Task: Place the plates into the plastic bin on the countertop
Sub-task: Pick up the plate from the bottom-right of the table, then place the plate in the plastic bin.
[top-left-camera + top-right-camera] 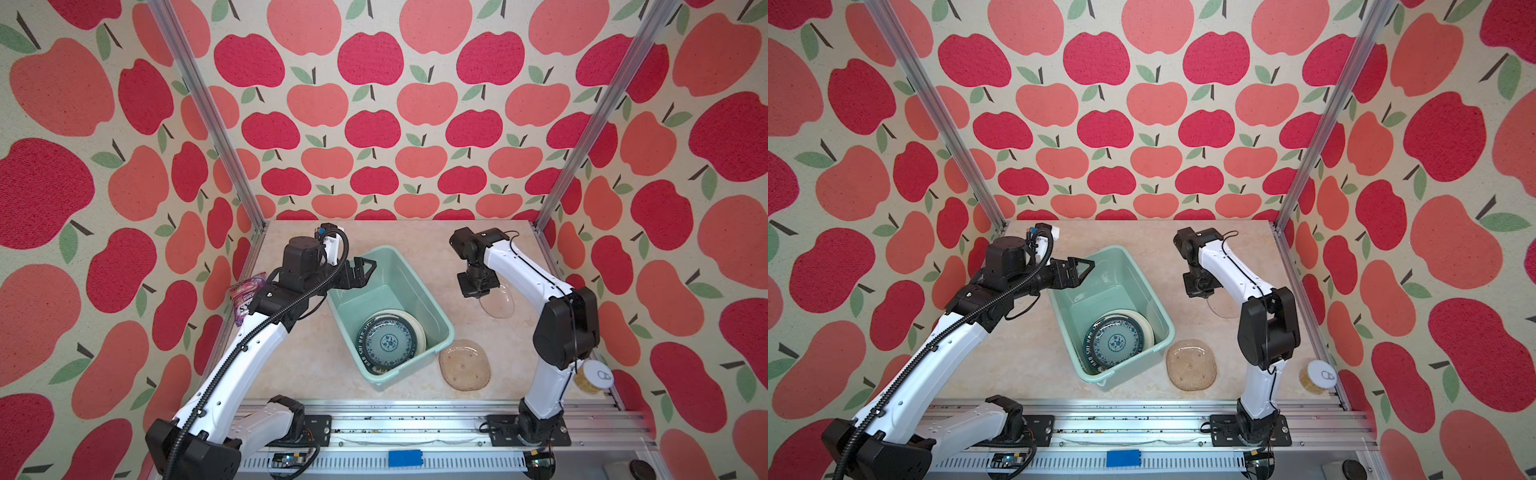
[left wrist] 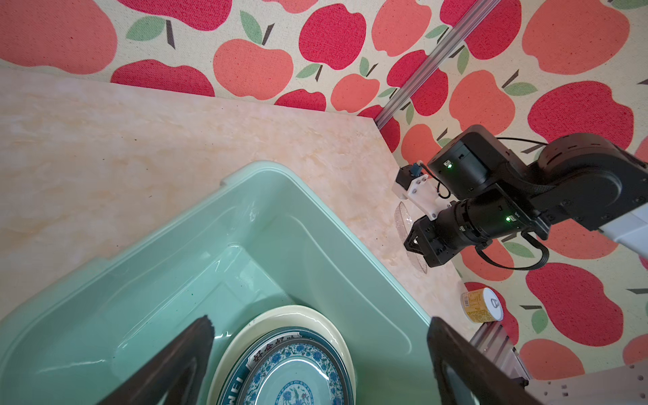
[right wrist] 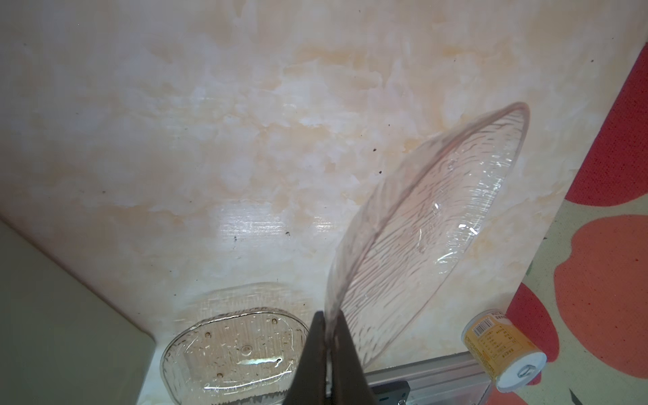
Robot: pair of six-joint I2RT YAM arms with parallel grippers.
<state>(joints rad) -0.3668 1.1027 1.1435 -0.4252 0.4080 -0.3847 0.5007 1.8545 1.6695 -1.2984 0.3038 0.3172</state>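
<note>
1. In both top views my right gripper is pinched onto the rim of the clear glass plate. The plate hangs almost on edge over the countertop, to the right of the mint-green bin and apart from it. I think a one-edge pinch on slick glass could pivot or slip if I swing it across fast.
2. In a top view the left gripper hovers over the bin's far corner, fingers spread wide and empty. If I bring the right arm across before it clears, the two could meet above the bin. The tan squarish plate lies flat just beside the bin's near corner. The yellow can stands near the right arm's base, where the elbow could knock it.
3. In the left wrist view the teal floral plate tops a stack at one end of the bin. It sits on a lettered-rim plate and a larger pale plate. Glass let go from height onto that stack could chip, and the plate's hanging lower edge could catch the bin's rolled rim.
4. In the right wrist view the fingers are closed together on the glass at their very tips, which looks like a shallow bite. I judge any jolt could lever it free.
</note>
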